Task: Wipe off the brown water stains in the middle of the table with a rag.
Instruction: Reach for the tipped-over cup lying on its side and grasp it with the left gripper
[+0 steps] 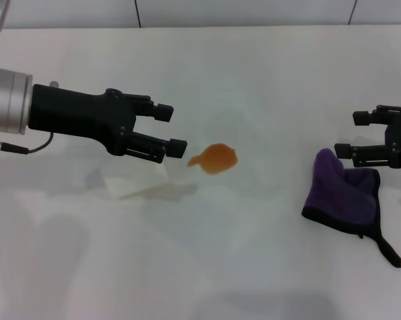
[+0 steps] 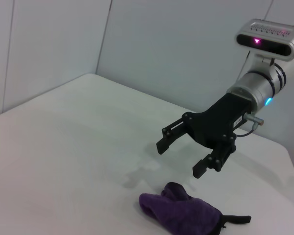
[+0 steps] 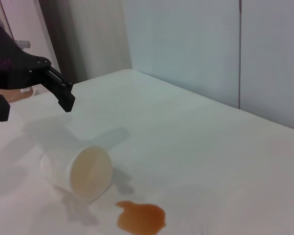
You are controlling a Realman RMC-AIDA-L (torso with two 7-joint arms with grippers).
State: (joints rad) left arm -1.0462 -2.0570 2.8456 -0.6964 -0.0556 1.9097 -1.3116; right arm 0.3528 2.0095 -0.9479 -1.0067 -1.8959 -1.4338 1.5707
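Hovering over the white tabletop (image 1: 267,80), the left gripper (image 1: 175,128) is sitting just beside the brown water stains (image 1: 215,159), on the robot's left of them, fingers spread apart and grasping nothing. Lower finger tip is ending right next to the stain's pointed tail, well above the tabletop, not touching it. In the right wrist view the left gripper (image 3: 34,100) is hanging above a translucent whitish cup (image 3: 83,171) lying on its side, its beige open mouth facing the stain (image 3: 139,218), which is spreading just beside the cup's rim. In the head view the cup (image 1: 137,181) is showing only faintly, under and beside the lower finger.

The right gripper (image 1: 357,135) is hanging at the robot's right edge of the tabletop, fingers apart and empty, directly over the far end of the rag (image 1: 343,193). The rag is lying crumpled on the tabletop, purple with black edging, its thin black tab (image 1: 389,252) trailing toward the robot. It is lying well apart from the stains, with bare tabletop between. In the left wrist view the right gripper (image 2: 181,156) is hovering above the rag (image 2: 181,213), released, a clear gap under its fingertips
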